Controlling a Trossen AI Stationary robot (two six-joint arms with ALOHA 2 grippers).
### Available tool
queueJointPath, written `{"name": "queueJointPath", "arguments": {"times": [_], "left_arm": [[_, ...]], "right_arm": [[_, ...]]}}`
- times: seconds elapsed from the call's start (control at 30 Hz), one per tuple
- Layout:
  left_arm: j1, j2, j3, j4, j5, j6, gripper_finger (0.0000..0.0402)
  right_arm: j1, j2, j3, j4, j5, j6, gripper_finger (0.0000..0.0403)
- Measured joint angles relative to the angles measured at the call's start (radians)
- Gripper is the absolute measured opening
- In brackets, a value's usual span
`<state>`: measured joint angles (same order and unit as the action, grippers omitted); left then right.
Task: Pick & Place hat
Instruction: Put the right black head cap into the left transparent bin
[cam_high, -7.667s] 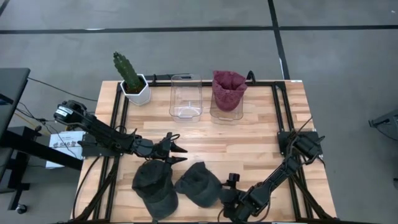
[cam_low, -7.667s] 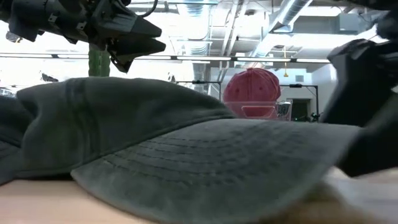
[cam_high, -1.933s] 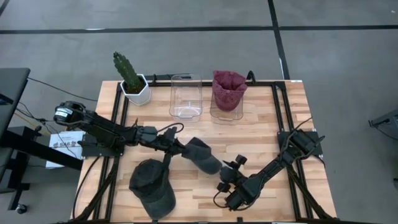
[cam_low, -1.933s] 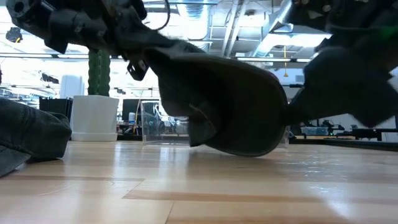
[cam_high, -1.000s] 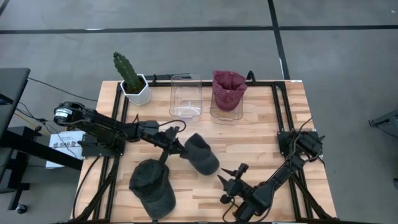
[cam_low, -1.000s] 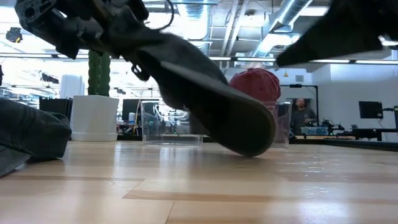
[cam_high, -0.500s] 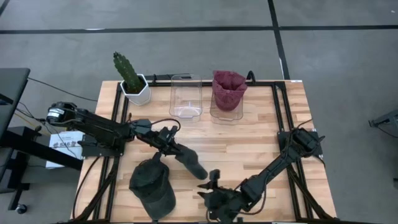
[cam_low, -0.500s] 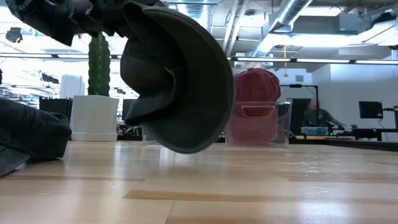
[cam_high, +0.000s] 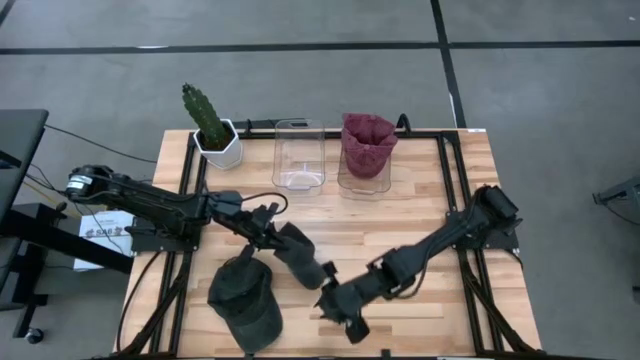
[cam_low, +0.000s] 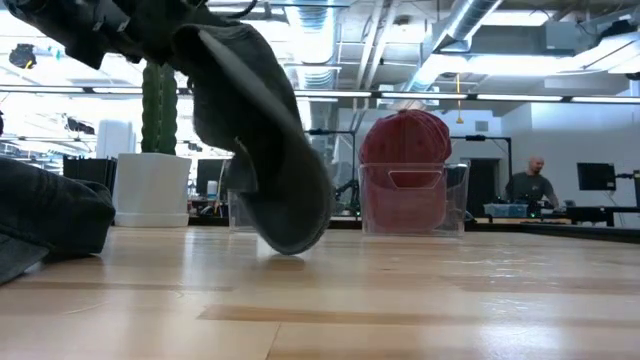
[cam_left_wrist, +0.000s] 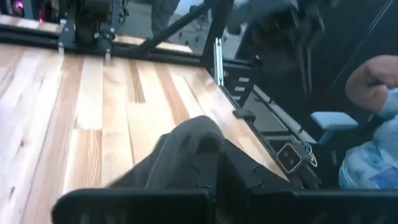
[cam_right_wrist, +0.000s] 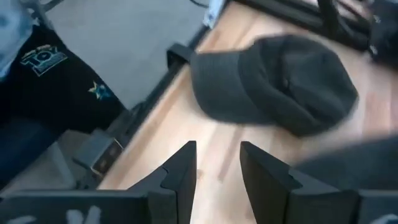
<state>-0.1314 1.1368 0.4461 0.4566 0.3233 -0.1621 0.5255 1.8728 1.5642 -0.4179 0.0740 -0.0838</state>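
Your dark cloth hat (cam_high: 302, 258) hangs limp and folded above the middle of the wooden worktop (cam_high: 420, 215), pinched in the left claw (cam_high: 268, 236), whose fingers are clamped tight on the fabric. The right claw (cam_high: 340, 310) sits just beside the hat's lower edge, fingers partly parted; it seems to hold nothing. A second dark cap (cam_high: 244, 300) lies near the front edge.

- A wooden table (cam_high: 420, 215).
- A cactus pot (cam_high: 217, 143) at its back left corner.
- Two clear boxes (cam_high: 299, 155) along the back edge.
- A dark cap (cam_high: 245, 300) near the front edge.
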Motion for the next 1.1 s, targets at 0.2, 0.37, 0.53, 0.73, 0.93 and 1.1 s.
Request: {"name": "queueJointPath", "arguments": {"times": [0.2,0.37,0.53,0.73,0.93,1.1], "left_arm": [[-0.003,0.008,0.000,-0.031,0.000,-0.042,0.0008],[-0.026,0.008,0.000,-0.049,-0.001,-0.062,0.0008],[-0.045,0.015,0.000,-0.088,-0.008,-0.085,0.0008],[-0.046,0.059,0.002,-0.099,-0.026,-0.090,0.0008],[-0.092,0.187,0.070,-0.090,-0.025,-0.065,0.0008],[-0.166,0.307,0.144,-0.089,-0.024,0.033,0.0008]], "right_arm": [[-0.077,-0.088,-0.089,-0.050,-0.001,0.055,0.0113],[-0.137,-0.202,-0.332,0.152,-0.013,0.105,0.0113],[-0.188,-0.322,-0.640,0.479,-0.022,0.175,0.0112],[-0.189,-0.392,-0.885,0.880,0.072,0.185,0.0112],[-0.166,-0.380,-0.943,0.985,0.167,0.190,0.0112],[-0.151,-0.380,-0.948,0.987,0.165,0.240,0.0112]]}}
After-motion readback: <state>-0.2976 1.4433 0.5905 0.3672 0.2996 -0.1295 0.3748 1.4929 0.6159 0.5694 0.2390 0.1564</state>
